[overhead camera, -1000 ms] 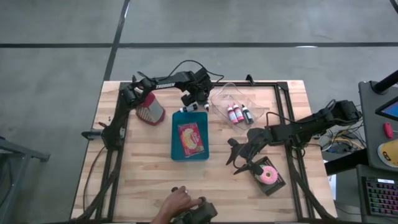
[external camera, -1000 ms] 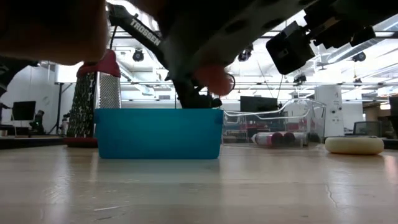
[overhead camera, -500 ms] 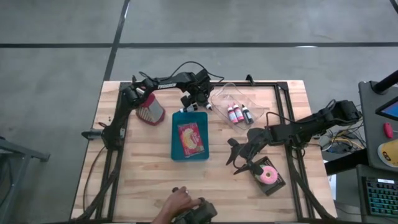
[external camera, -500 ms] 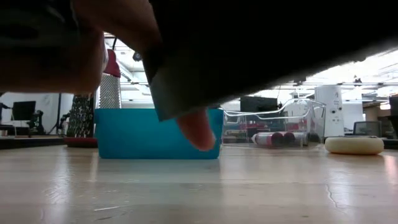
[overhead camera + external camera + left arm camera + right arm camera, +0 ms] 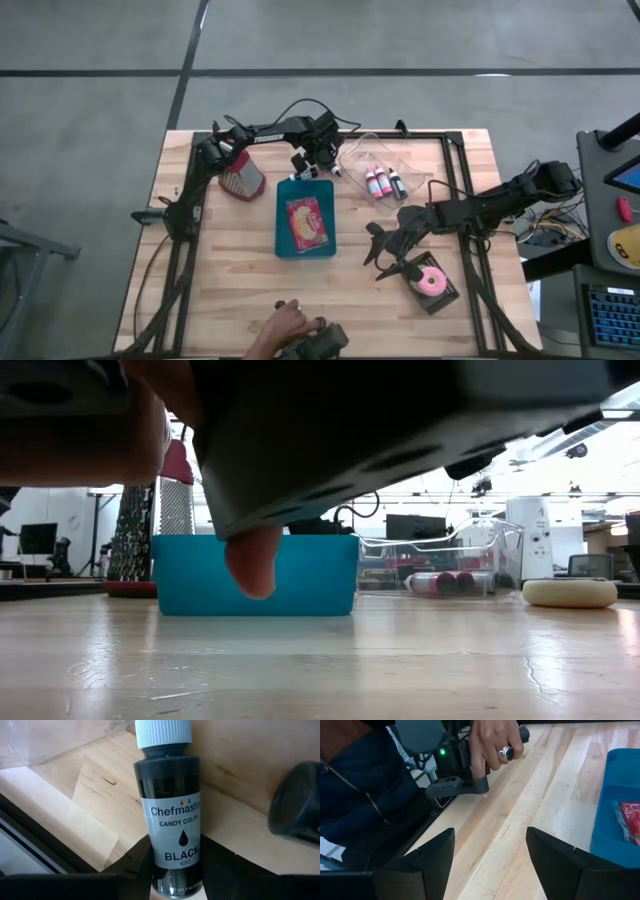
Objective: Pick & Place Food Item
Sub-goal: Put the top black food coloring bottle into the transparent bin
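Note:
A black candy-colour bottle (image 5: 172,815) with a white cap (image 5: 164,732) lies on the wood between the blue bin (image 5: 282,240) and the clear container (image 5: 352,158). My left gripper (image 5: 315,170) (image 5: 176,865) points steeply down at the bin's far end and is shut on the bottle. A red food packet (image 5: 307,222) lies flat in the bin. A pink doughnut (image 5: 432,282) rests on a small black tray. My right gripper (image 5: 385,262) (image 5: 490,855) hangs open beside the doughnut, holding nothing. My left gripper has the bottle's lower body (image 5: 175,870), near its base end, between its two fingers (image 5: 135,865), one on each side. The fingers come steeply from above and lie across the bottle. The bottle's capped end points away from the gripper and it seems to lie on the table.
A metal grater with a red top (image 5: 240,175) stands left of the bin. Three colour bottles (image 5: 385,183) lie in the clear container. A person's hand (image 5: 290,325) (image 5: 490,745) holds a dark device at the near edge and blocks much of the upper part of the low view (image 5: 250,560).
In the high view my left gripper's fingers have drawn closer together at the bin's far end; the arm has stayed in place. The person's hand has shifted in front of the low camera. My right arm has kept still.

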`<action>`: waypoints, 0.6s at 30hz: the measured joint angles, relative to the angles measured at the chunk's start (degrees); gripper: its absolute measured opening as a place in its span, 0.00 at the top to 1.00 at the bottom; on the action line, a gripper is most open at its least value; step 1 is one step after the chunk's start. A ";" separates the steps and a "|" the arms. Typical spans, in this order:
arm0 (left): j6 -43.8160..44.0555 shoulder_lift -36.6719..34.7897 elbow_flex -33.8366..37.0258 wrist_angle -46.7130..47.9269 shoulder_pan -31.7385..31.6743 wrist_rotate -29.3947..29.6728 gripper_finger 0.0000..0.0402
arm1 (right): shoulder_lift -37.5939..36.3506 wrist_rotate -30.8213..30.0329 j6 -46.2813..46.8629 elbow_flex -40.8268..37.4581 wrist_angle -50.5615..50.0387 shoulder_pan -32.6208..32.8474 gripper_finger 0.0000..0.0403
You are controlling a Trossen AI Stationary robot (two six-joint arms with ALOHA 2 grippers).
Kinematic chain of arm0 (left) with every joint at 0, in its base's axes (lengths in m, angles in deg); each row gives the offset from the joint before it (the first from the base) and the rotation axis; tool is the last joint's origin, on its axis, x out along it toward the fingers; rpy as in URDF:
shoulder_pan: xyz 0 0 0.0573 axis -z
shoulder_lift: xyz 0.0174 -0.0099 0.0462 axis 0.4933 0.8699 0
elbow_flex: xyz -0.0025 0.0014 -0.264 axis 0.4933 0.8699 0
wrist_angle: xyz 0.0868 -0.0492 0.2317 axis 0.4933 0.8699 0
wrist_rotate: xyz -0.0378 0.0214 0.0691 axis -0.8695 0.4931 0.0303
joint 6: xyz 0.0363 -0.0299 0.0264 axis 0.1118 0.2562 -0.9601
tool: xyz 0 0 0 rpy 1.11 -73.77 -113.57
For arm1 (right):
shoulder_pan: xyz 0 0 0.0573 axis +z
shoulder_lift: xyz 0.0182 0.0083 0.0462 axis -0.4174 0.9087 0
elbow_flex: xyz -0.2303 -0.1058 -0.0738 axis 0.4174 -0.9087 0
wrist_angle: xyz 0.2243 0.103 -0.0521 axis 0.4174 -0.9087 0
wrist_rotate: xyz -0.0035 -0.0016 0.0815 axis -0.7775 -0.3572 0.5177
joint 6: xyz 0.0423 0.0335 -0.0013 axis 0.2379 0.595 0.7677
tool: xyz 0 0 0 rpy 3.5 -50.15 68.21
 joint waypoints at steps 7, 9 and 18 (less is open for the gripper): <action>0.22 -0.02 0.00 -0.12 0.00 1.13 0.68 | 0.00 -0.02 -0.01 0.00 0.00 0.00 0.40; 0.64 -0.02 0.00 -0.12 0.00 1.17 0.68 | 0.00 -0.02 -0.02 0.00 0.00 0.00 0.40; 3.64 -0.20 -0.22 -0.15 -0.10 2.39 0.69 | 0.00 -0.11 -0.55 0.00 0.02 0.00 0.40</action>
